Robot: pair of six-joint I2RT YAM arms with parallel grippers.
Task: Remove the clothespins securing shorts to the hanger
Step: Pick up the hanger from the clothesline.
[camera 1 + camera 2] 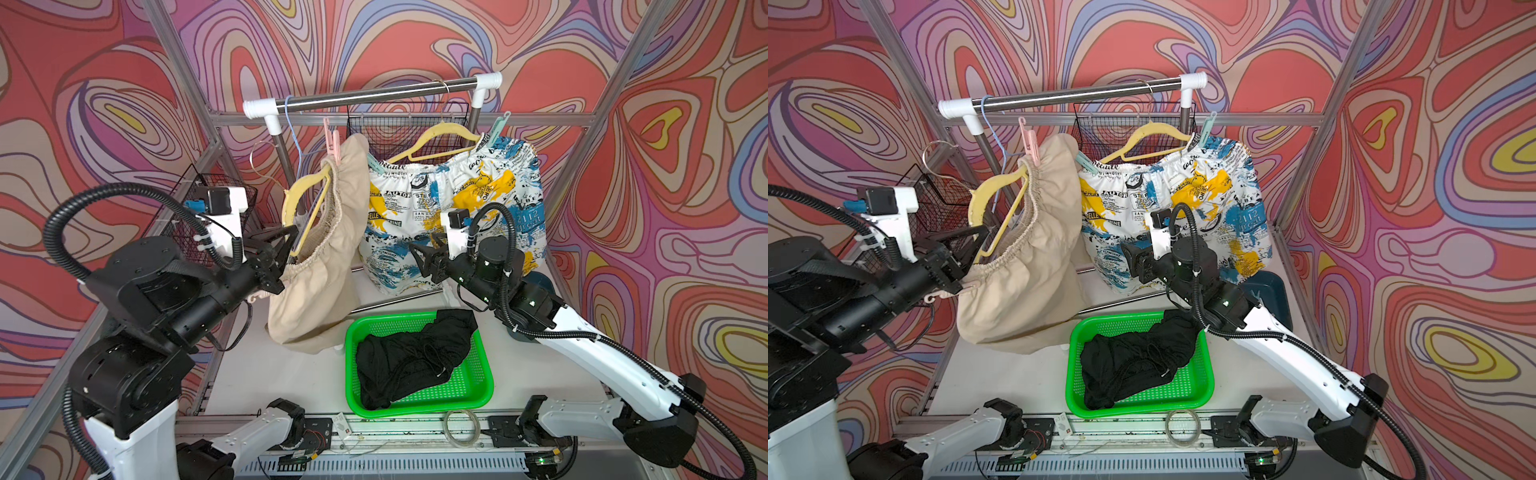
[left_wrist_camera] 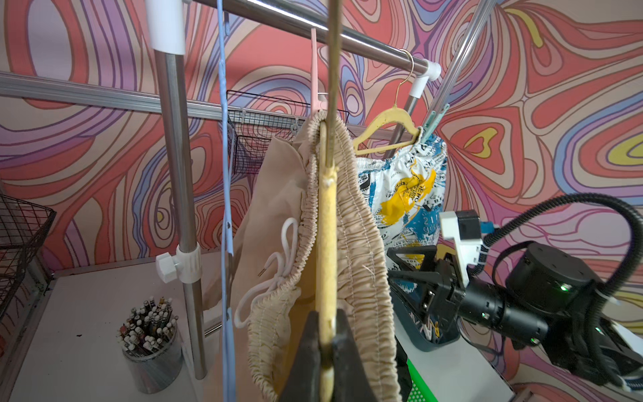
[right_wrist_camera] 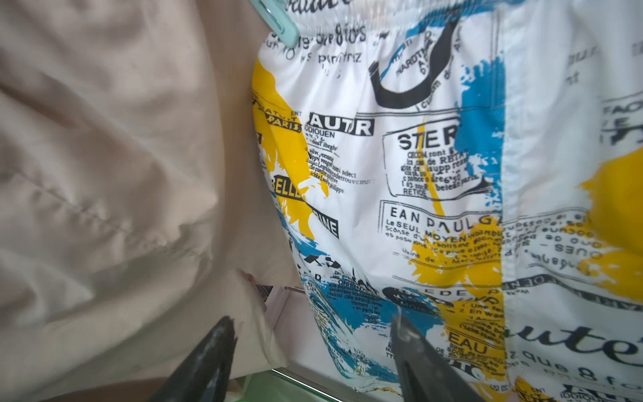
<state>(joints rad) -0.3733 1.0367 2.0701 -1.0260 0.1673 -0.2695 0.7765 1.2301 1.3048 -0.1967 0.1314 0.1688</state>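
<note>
Your left gripper (image 1: pixel 293 235) clamps yellow hanger (image 1: pixel 288 206) carrying beige fabric shorts (image 1: pixel 328 257), pale pink clothespin (image 1: pixel 331 143) at their 12 o'clock; your right gripper (image 1: pixel 422 249) gapes at 3 o'clock.

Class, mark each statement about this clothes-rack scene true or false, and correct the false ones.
1. The black shorts lie in the green basket. True.
2. The right gripper holds a clothespin. False: it is open and empty, in front of the printed shorts.
3. The left gripper is shut on the yellow hanger carrying the beige shorts. True.
4. Pink clothespins secure the printed shorts. False: mint-green clothespins do.
</note>
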